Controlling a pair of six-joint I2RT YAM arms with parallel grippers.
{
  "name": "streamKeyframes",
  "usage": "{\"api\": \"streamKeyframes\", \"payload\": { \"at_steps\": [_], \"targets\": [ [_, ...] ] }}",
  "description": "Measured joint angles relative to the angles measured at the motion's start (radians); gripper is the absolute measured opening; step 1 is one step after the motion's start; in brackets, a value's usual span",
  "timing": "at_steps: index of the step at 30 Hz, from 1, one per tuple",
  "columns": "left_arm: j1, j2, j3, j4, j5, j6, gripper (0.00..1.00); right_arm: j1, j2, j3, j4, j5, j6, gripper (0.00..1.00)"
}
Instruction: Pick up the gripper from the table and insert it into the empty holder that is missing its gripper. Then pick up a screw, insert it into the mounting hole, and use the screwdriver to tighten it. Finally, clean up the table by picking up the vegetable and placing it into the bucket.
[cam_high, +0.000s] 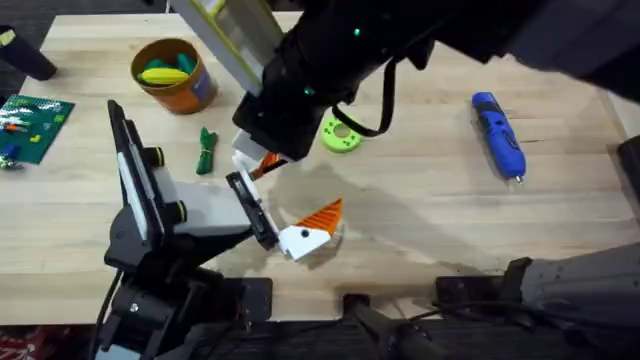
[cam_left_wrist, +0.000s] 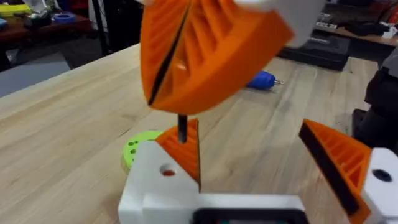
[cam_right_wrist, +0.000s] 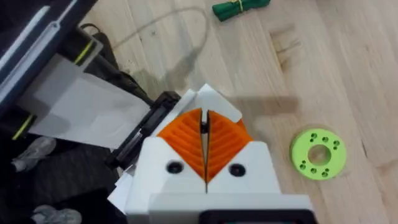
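**Screw poised over the newly seated finger**

The gripper finger (cam_left_wrist: 163, 182), white base with an orange ribbed wedge, sits at the end of the holder (cam_high: 250, 212), apparently already slid into the black slotted rail. A round mounting hole shows in its white base. Just above that hole hangs a thin dark shaft, most likely the screw (cam_left_wrist: 181, 129), pinched between the orange pads of the right gripper (cam_left_wrist: 177, 112), which are clenched on it with no gap showing.

The screw looks tiny, stiff and light, and easy to tip or drop. Holding it high near the head, as here, leaves the tip free to find the hole. The finger itself is rigid plastic and should bear a push on its white base.

The left gripper (cam_left_wrist: 249, 127) has its fingers spread, nothing between them, and the black-dotted finger (cam_left_wrist: 348, 165) stands well apart from the new one.

Farther out on the table (cam_high: 420, 230), the lime ring dish (cam_high: 340, 135) lies near, the blue screwdriver (cam_high: 498, 135) well to the right, and the dark green vegetable (cam_high: 206, 150) sits below the orange bucket (cam_high: 195, 92).
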Motion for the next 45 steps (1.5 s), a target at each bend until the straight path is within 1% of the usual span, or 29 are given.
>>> {"api": "streamKeyframes", "payload": {
  "at_steps": [13, 22, 32, 45],
  "targets": [
    [0.000, 0.000, 0.000, 0.000, 0.000, 0.000, 0.982, 0.000, 0.008, 0.000, 0.001, -0.001, 0.000, 0.007],
    [0.000, 0.000, 0.000, 0.000, 0.000, -0.001, 0.982, 0.000, 0.058, 0.000, 0.008, -0.002, 0.001, 0.008],
    [0.000, 0.000, 0.000, 0.000, 0.000, 0.000, 0.982, -0.001, 0.059, 0.000, 0.015, -0.004, 0.000, 0.006],
    [0.000, 0.000, 0.000, 0.000, 0.000, 0.000, 0.982, -0.047, 0.062, -0.001, 0.033, -0.005, 0.000, 0.007]
  ]
}}
